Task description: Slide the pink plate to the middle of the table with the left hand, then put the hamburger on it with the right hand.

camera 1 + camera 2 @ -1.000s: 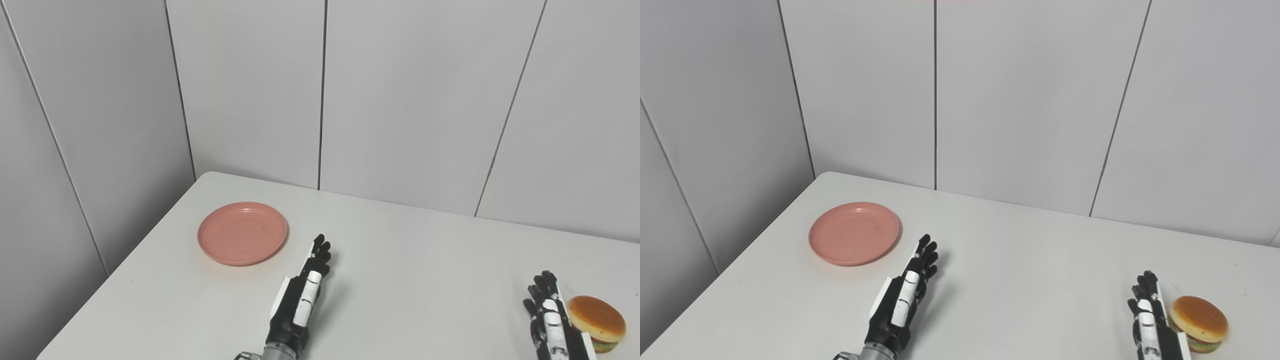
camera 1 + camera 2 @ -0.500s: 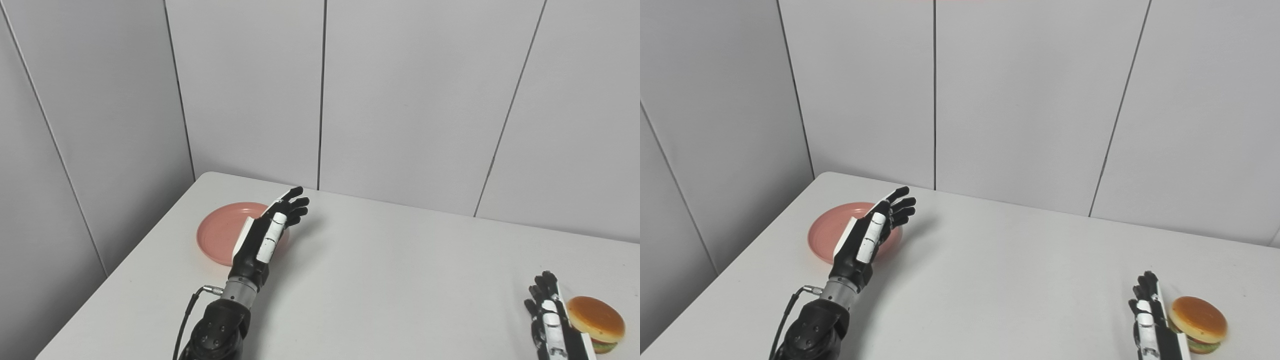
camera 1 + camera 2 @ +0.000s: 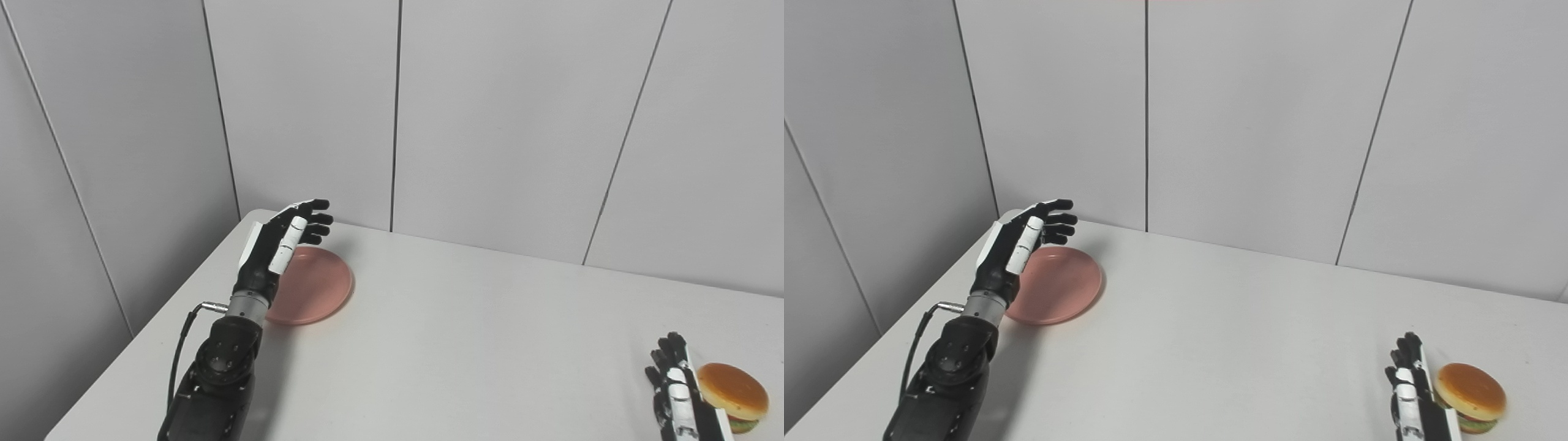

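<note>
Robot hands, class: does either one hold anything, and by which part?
Nothing is held. The left hand hovers open over the pink plate; the right hand waits open beside the hamburger.

— What stands behind the white table (image 3: 490, 343)?
— Light grey wall panels (image 3: 502, 122) with thin dark vertical seams. They meet at a corner near the table's far left corner.
— And the light?
— Soft and even.

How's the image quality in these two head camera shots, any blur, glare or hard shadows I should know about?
Left eye view: even, soft light, no glare on the white table; the left hand is sharp and casts only a faint shadow by the pink plate. Right eye view: equally sharp; the right hand is cut off by the bottom edge beside the hamburger.
</note>
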